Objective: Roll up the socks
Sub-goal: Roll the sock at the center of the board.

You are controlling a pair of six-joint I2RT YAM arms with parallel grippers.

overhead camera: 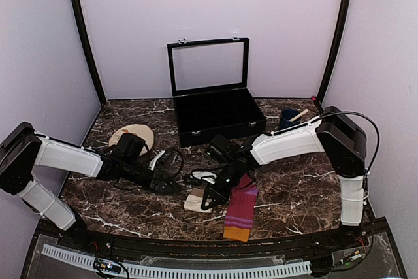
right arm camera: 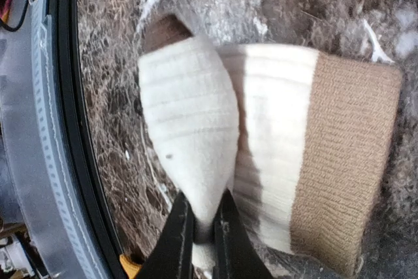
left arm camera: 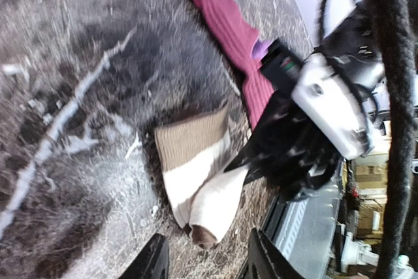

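The right gripper (right arm camera: 204,210) pinches only a thin fold of the cream sock (right arm camera: 274,129); the left gripper (left arm camera: 206,256) is released. This fold may slip out and the sock unfold.

White shells and bulky black joints are seen on the left arm (overhead camera: 65,158) and right arm (overhead camera: 287,140). A thick black cable (left arm camera: 394,129) is hung beside the left wrist; the fingers (right arm camera: 173,246) are black.

Nothing can be read in any view. The cream sock (right arm camera: 274,155) and the striped sock (overhead camera: 240,210) show only woven bands. A small red-and-green mark on the black wrist housing (left arm camera: 285,68) is too blurred to read.
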